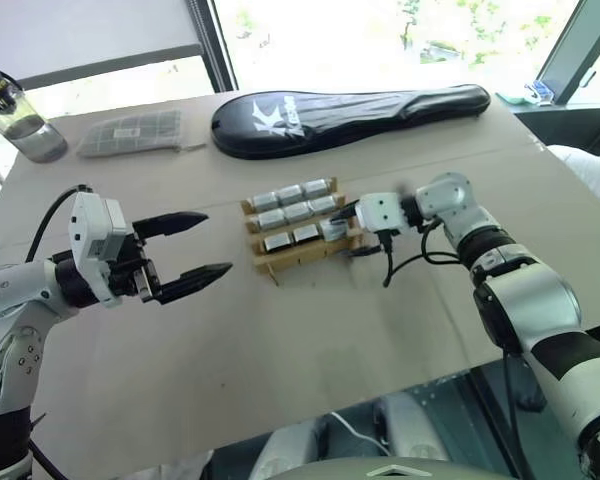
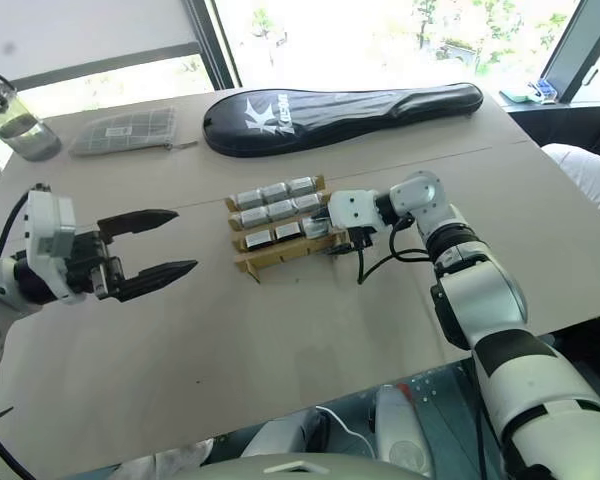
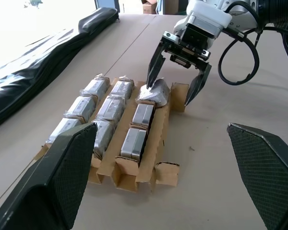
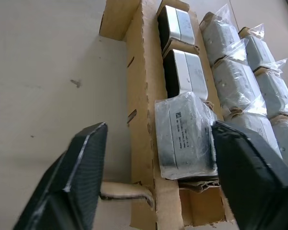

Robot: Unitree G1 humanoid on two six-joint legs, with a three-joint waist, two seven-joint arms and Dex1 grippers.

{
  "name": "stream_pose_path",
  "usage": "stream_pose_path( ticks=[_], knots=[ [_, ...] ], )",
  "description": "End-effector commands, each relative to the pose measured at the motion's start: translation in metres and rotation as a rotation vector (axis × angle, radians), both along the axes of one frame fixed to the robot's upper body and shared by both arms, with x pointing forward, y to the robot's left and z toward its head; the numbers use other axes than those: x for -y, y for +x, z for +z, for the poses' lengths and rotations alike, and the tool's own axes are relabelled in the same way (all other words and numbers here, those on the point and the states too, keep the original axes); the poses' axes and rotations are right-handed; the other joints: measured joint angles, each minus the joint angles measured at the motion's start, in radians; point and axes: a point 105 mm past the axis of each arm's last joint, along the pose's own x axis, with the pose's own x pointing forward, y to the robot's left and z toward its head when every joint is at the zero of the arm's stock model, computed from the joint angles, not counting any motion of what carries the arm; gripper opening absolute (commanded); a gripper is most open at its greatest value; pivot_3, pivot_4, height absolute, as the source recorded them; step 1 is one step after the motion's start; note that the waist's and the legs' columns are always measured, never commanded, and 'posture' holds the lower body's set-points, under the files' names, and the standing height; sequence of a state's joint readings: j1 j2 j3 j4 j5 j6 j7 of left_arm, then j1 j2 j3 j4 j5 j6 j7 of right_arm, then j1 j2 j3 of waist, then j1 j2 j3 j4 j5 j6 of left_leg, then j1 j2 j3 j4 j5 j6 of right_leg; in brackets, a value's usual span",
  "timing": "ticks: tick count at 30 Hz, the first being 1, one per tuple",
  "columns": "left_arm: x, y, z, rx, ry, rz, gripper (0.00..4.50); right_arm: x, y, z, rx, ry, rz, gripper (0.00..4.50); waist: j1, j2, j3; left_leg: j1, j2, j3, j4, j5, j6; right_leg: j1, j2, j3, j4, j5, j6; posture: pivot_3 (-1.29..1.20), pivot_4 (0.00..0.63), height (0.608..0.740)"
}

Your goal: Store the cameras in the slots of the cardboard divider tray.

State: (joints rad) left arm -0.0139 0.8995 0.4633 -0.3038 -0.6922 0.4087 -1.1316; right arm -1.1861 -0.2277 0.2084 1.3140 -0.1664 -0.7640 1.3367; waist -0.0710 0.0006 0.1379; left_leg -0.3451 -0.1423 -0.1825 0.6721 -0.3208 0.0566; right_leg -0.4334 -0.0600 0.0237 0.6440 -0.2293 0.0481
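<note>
Sunlit windows behind the desk (image 1: pixel 280 340) as I park my right gripper (image 3: pixel 175 91) at the cardboard divider tray (image 1: pixel 280 266).
Jaws spread, it straddles a wrapped camera (image 4: pixel 185 134) sitting tilted in the tray's end slot, mid-desk; the other cameras (image 1: pixel 290 205) fill their slots. My left gripper (image 1: pixel 195 245) hangs apart, spread, toward the desk's left edge.

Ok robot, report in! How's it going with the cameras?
Both end effectors open, left idle, right straddling last camera. It sits tilted in tray, not fully seated. Nothing blocking.
</note>
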Motion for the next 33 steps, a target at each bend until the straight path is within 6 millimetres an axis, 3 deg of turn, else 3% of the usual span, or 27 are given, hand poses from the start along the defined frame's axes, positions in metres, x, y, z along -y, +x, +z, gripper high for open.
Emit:
stream_pose_path(
  ticks=[1,9,13,18,23,33],
  knots=[
    [0.0,-0.004,0.012,0.048,0.008,-0.003,4.5,-0.003,0.005,0.015,0.039,0.052,-0.021,4.45,0.0,0.0,0.0,0.0,0.0,0.0,0.0,0.0,0.0,0.0,0.0,0.0,0.0,0.0,0.0,0.0,0.15,0.74],
    [0.003,-0.001,0.013,0.049,0.007,-0.017,4.5,0.0,0.01,0.032,0.067,0.097,-0.036,4.45,0.0,0.0,0.0,0.0,0.0,0.0,0.0,0.0,0.0,0.0,0.0,0.0,0.0,0.0,0.0,0.0,0.15,0.74],
    [0.004,0.0,0.014,0.052,0.009,-0.022,4.5,0.007,0.021,0.044,0.155,0.09,-0.114,4.45,0.0,0.0,0.0,0.0,0.0,0.0,0.0,0.0,0.0,0.0,0.0,0.0,0.0,0.0,0.0,0.0,0.15,0.74],
    [0.007,0.002,0.013,0.049,0.008,-0.039,4.5,0.02,0.031,0.041,0.243,-0.054,-0.176,4.45,0.001,0.0,0.0,0.0,0.0,0.0,0.0,0.0,0.0,0.0,0.0,0.0,0.0,0.0,0.0,0.0,0.15,0.74],
    [0.009,0.006,0.012,0.047,0.006,-0.051,4.5,0.015,0.022,0.055,0.28,-0.108,-0.142,4.45,0.001,0.0,0.0,0.0,0.0,0.0,0.0,0.0,0.0,0.0,0.0,0.001,0.0,0.0,0.0,0.0,0.15,0.74],
    [0.012,0.011,0.011,0.054,0.001,-0.069,4.5,-0.007,0.02,0.05,0.409,-0.244,-0.182,4.45,0.004,0.0,0.0,0.0,0.0,0.0,-0.001,0.0,0.0,-0.001,0.0,0.001,0.0,0.0,0.0,0.0,0.15,0.74]
  ],
)
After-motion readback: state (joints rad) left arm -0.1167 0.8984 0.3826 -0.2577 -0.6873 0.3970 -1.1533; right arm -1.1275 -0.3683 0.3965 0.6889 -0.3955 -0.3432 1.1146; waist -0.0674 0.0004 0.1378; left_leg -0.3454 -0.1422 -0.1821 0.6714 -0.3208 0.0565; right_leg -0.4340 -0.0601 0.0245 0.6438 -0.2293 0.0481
